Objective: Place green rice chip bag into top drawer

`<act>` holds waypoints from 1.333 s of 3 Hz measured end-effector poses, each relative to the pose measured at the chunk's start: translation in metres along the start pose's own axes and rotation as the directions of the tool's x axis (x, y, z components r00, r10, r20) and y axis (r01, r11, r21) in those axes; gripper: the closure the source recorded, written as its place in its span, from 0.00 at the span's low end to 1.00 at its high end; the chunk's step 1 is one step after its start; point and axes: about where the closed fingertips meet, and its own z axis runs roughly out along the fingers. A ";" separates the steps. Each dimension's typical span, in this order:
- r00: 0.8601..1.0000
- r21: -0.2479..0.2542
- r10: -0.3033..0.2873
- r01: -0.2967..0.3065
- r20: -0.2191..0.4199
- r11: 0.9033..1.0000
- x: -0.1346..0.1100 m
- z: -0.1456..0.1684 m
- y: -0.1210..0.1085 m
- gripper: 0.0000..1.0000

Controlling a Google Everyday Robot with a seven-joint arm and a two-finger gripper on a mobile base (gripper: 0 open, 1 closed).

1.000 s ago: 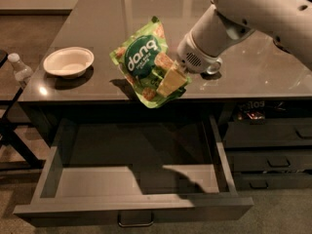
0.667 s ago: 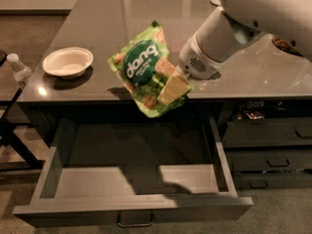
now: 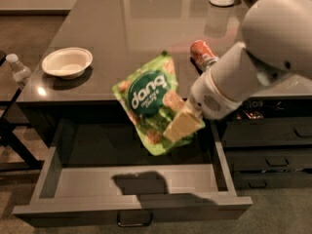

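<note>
The robot's gripper is clamped on the crinkly light-green rice chip bag, which hangs tilted above the open dark grey top drawer. The glossy grey countertop behind holds a white bowl and an orange soda can; brown carpet lies to the side

White "dang" runs across the dark green round logo on the bag; the smaller line under it is illegible. The gripper clamps the bag at its 4 o'clock edge.
</note>
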 end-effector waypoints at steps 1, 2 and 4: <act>0.999 -0.025 0.046 -0.046 -0.005 0.999 0.023 0.003 0.013 1.00; 0.999 -0.023 0.041 -0.042 -0.007 0.999 0.022 0.002 0.013 1.00; 0.987 -0.137 0.155 -0.160 -0.047 0.978 0.075 0.045 0.057 1.00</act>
